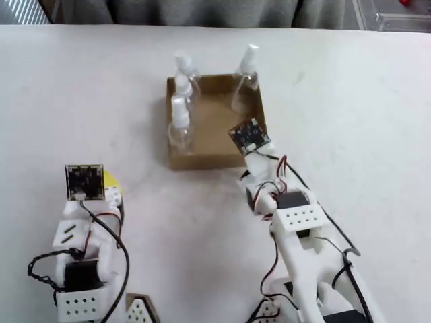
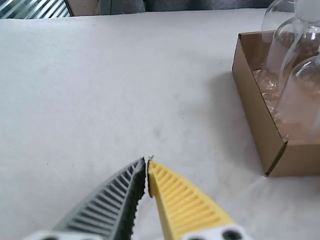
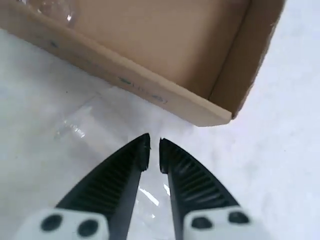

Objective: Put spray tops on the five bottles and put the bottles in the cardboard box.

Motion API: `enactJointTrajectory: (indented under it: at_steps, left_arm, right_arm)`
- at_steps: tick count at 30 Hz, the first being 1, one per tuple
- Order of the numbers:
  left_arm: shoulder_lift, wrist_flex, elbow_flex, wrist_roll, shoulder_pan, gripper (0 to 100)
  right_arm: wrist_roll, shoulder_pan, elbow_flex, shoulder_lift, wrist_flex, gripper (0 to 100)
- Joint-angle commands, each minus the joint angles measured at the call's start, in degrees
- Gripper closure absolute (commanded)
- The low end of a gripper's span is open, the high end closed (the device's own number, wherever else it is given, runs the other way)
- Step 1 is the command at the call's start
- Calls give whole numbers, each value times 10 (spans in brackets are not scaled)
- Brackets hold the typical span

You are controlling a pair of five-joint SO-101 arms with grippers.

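The white table (image 1: 350,101) fills most of what I see, with a grey curtain along its far edge. The cardboard box (image 1: 209,160) sits just ahead of the right gripper (image 3: 154,145), whose tips hang over the tabletop right before the box's near wall, close to a corner. Its black jaws are drawn almost together, with only a thin slit between them, and I see nothing held in them. The left gripper (image 2: 148,167) sits well back from the box, which lies ahead of it and off to one side. Its grey and yellow jaws meet at the tips, holding nothing.

The bottles (image 1: 180,128) stand upright inside the box, beyond both grippers. I count three in a row along one wall and one in the far opposite corner, each with its white spray top (image 1: 250,52) on. That makes four packed, so the job looks nearly done. I can't place the fifth. Some clear glints (image 3: 72,130) on the table under the right gripper might be it, but I can't tell.
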Motion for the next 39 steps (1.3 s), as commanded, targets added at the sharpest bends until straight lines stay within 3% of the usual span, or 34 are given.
enactJointTrajectory:
  at_steps: [1,6,19,32,39]
  left_arm:
    - [-4,-3,-1,-7,-6,978]
    - [-4,-4,-1,-7,-6,978]
    - [-4,-3,-1,-7,-6,978]
    - [-4,-2,-1,-6,-6,978]
    - [-4,6,-1,-6,-6,978]
  right_arm:
    - [54,7,0,-12,50,982]
    - [78,2,0,-54,85,982]
    - [-170,-51,1,-68,-48,982]
    - [-176,-102,2,-52,-52,982]
    - [-176,-87,1,50,-175,982]
